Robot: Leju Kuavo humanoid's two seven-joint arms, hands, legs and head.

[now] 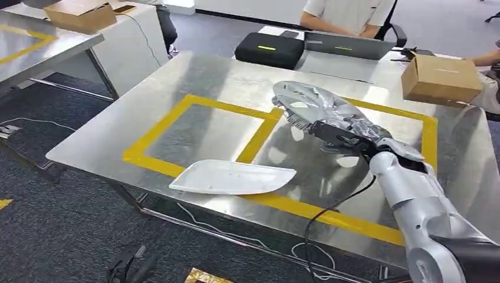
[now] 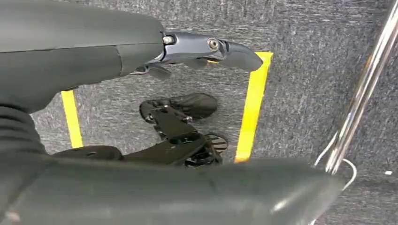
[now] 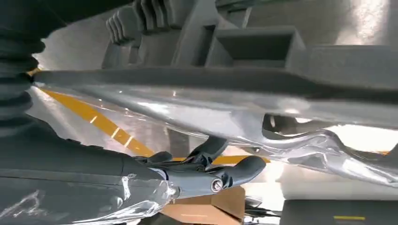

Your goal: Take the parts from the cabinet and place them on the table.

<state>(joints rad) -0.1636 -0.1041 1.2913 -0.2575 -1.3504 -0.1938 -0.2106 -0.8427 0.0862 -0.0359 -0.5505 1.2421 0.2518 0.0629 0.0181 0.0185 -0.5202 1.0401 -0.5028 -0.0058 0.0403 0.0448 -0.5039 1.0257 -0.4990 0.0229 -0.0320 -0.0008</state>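
Nearest you, your right arm (image 1: 413, 200) reaches out over the bench (image 1: 194, 76), and your right hand (image 1: 348, 138) grips the silver part (image 1: 312, 106), a ribbed metallic shell wrapped in clear film, held above the surface just over the yellow tape rectangle (image 1: 194, 100). In the right wrist view the fingers (image 3: 225, 173) curl under the part's lower edge, so the hold looks secure, though how far the thumb wraps you cannot tell. Your left hand (image 2: 206, 51) hangs down over the carpeted floor, fingers apart and carrying nothing.

Just ahead of you, near the bench's front edge, the white part (image 1: 233, 177) already lies flat across the tape line. Bring the silver part down level and set it well apart from the white one, probably inside the taped area. Let go only once it rests fully, since its curved shell may rock. Further back, a cardboard box (image 1: 441, 79) sits at the far right corner; keep clear of it.
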